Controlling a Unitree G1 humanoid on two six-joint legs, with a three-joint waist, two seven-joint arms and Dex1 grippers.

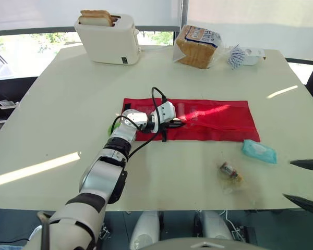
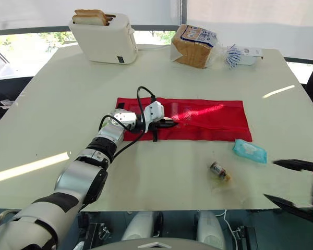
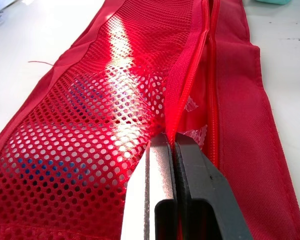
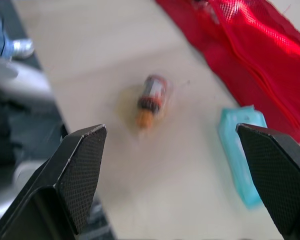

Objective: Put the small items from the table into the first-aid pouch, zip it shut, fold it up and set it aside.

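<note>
The red first-aid pouch [image 1: 208, 120] lies flat and unfolded in the middle of the table. Its mesh pocket [image 3: 90, 120] faces up beside the zipper [image 3: 212, 100]. My left gripper [image 1: 175, 124] rests on the pouch's left part, shut on the red zipper edge of the mesh flap [image 3: 171, 137]. A teal packet [image 1: 259, 151] and a small brown bottle in clear wrap [image 1: 229, 172] lie on the table in front of the pouch's right end. My right gripper [image 1: 305, 183] hangs open near the table's front right edge, pointing at the bottle [image 4: 151, 97] and the teal packet [image 4: 240, 150].
A white toaster [image 1: 108, 37] with bread slices stands at the back left. A bagged bread loaf [image 1: 198, 46] and a small white and blue packet [image 1: 245, 56] sit at the back right. The table's front edge [image 1: 198, 209] runs just below the bottle.
</note>
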